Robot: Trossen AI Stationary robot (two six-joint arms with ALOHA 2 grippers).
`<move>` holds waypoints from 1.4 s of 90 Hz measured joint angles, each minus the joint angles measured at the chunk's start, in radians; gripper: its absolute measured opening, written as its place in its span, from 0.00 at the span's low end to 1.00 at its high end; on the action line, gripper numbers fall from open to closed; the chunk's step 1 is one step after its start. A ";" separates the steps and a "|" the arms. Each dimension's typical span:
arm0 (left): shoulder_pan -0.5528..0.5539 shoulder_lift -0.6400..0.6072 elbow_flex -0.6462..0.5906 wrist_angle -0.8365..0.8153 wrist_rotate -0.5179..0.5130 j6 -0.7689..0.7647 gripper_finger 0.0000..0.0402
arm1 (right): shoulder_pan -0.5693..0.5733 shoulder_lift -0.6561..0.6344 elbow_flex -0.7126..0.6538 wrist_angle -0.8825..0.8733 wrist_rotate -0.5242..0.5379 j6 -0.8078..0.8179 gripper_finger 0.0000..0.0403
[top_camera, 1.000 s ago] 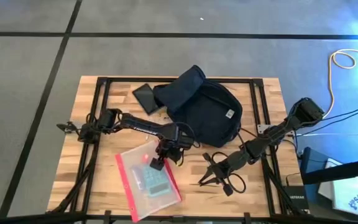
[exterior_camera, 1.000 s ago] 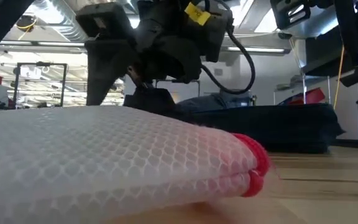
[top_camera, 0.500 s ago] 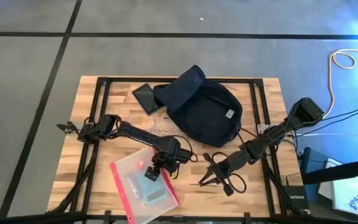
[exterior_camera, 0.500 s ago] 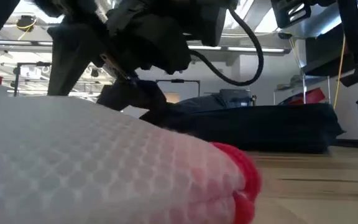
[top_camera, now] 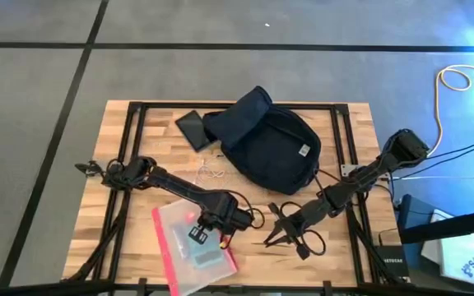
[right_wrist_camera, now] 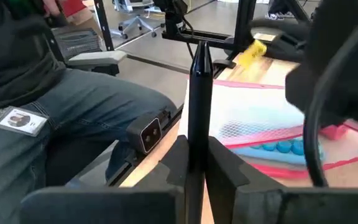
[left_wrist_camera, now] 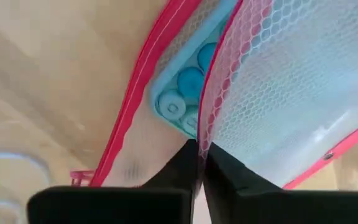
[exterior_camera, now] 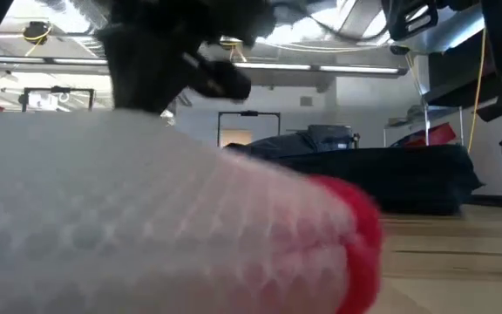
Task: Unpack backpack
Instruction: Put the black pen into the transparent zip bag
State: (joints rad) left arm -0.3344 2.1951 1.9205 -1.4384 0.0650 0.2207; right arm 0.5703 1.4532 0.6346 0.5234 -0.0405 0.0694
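A wooden table (top_camera: 122,247) on a dark frame stands on grey carpet, with an open workshop hall beyond it in the low view. The backpack (top_camera: 270,144) lies at the far middle of the table, its long axis slanting from far left to near right, a flap folded out at its far-left end and a flat dark pad (top_camera: 193,128) just beside that end.

The left gripper (top_camera: 197,236) is at the near middle of the table, well apart from the backpack and on its near-left side. Its fingers (left_wrist_camera: 188,168) are pressed together, pinching the red edge of a clear mesh pouch (top_camera: 194,248); a light blue item with round bumps (left_wrist_camera: 188,84) shows through the mesh. The pouch lies flat near the front edge, long axis running near to far.

The right gripper (top_camera: 280,231) rests low at the near right, fingers closed on a thin black pen-like stick; a seated person (right_wrist_camera: 55,106) shows past the table edge in its wrist view.

By my reading the right gripper is somewhat nearer the bag's near-right end, yet the opening sits at the far-left end, on the left arm's side. That arm would have to let go of the pouch and reach far and slightly right.
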 joint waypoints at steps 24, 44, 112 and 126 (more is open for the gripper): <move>0.001 -0.117 0.064 0.017 -0.158 -0.027 0.00 | 0.067 -0.015 0.000 0.007 0.038 -0.094 0.03; -0.016 -0.278 0.069 0.134 -0.287 -0.101 0.00 | 0.100 -0.031 0.000 0.084 0.273 -0.215 0.03; -0.248 -0.346 -0.320 0.589 -0.453 -0.188 0.00 | 0.033 -0.062 0.003 0.343 0.714 -0.210 0.03; -0.265 -0.346 -0.341 0.639 -0.499 -0.192 0.00 | -0.108 -0.062 0.003 0.342 0.684 0.005 0.03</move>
State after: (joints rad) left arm -0.5995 1.8496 1.5799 -0.7990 -0.4339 0.0288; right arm 0.4622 1.3914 0.6374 0.8654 0.6438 0.0742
